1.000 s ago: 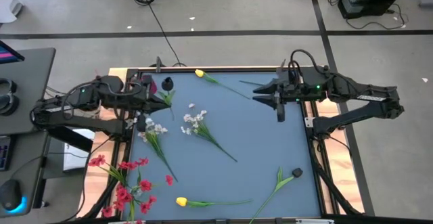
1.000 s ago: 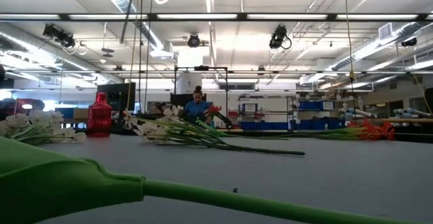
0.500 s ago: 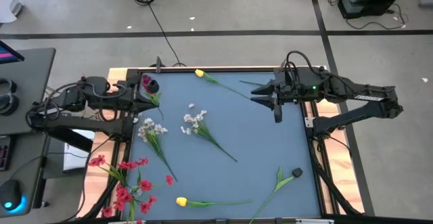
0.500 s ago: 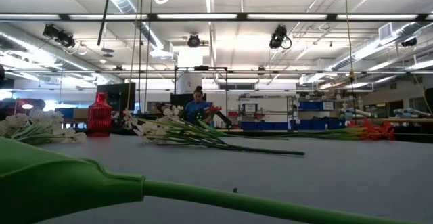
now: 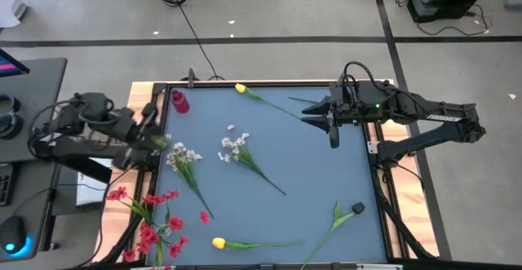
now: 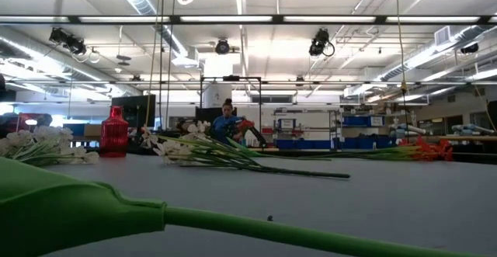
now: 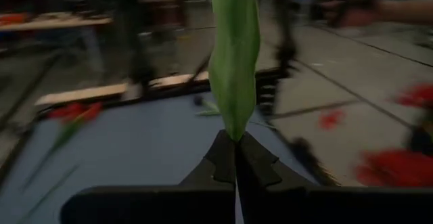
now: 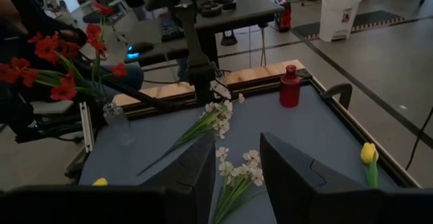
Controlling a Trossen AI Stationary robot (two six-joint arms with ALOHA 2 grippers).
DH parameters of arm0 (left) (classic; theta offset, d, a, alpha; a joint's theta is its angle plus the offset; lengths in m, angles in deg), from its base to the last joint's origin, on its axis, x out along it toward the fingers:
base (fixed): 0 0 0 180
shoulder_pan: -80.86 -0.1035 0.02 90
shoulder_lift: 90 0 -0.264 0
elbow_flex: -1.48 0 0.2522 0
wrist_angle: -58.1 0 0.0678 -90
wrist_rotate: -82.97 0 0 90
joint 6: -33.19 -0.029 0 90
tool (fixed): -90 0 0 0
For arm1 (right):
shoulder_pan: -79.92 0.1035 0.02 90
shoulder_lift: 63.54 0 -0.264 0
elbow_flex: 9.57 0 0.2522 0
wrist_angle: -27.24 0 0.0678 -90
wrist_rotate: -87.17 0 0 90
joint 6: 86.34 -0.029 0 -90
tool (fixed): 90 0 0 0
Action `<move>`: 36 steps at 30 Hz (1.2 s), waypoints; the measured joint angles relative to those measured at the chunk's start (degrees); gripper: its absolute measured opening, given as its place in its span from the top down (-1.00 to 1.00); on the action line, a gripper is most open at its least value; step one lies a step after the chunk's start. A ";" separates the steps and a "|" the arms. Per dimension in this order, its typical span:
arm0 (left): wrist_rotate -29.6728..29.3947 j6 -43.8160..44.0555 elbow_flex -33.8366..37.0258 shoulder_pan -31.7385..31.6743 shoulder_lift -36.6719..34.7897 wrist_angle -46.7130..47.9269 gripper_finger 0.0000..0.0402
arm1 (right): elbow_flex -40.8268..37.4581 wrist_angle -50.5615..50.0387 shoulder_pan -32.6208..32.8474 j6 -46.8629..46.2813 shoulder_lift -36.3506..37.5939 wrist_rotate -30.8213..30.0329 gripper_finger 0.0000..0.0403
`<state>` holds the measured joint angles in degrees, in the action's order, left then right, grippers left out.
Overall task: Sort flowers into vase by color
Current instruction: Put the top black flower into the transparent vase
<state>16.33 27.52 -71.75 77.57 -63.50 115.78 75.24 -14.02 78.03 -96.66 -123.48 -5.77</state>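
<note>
I see the vase [image 5: 179,103], small and pinkish-red, standing upright near the far left corner of the desk [image 5: 310,164]; in the low view it [image 6: 114,133] rises at the left behind a white spray. The flowers lie scattered over the blue surface. A yellow tulip [image 5: 240,89] rests at the far edge with its stem running toward the right arm. Two sprays of white blossoms lie near the middle, one [image 5: 186,156] close to the left edge and the other [image 5: 235,146] just beside it toward the centre. A cluster of red blossoms [image 5: 159,221] hangs over the near left corner. Another yellow tulip [image 5: 218,243] lies along the near edge, and a dark-budded stem [image 5: 357,209] lies toward the near right corner.

My left gripper [image 5: 155,135] is off the left edge of the desk, level with the first white spray. Its wrist view shows the fingers pressed together on a green leaf [image 7: 233,55] that stands up from between them; I cannot tell which flower the leaf belongs to.

My right gripper [image 5: 330,123] hovers over the far right part of the desk, pointing toward the centre. In its wrist view the fingers [image 8: 298,176] stand apart with nothing between them, and the white sprays lie beyond.
</note>
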 joint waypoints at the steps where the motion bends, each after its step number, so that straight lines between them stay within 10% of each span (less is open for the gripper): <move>1: 1.81 -1.23 -0.27 0.00 -0.84 1.34 1.00 | 0.00 0.00 0.00 -0.01 0.00 0.00 0.37; 19: 27.67 -2.00 -2.07 0.00 -11.69 14.07 1.00 | 0.00 0.02 0.00 -0.02 0.00 0.02 0.37; 36: 37.83 2.90 9.10 -2.35 -10.66 -6.82 1.00 | 0.00 3.29 0.00 -0.03 0.00 0.02 0.37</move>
<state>54.16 30.42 -62.65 75.22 -74.16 108.96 75.24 -10.73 78.03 -96.69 -123.48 -5.76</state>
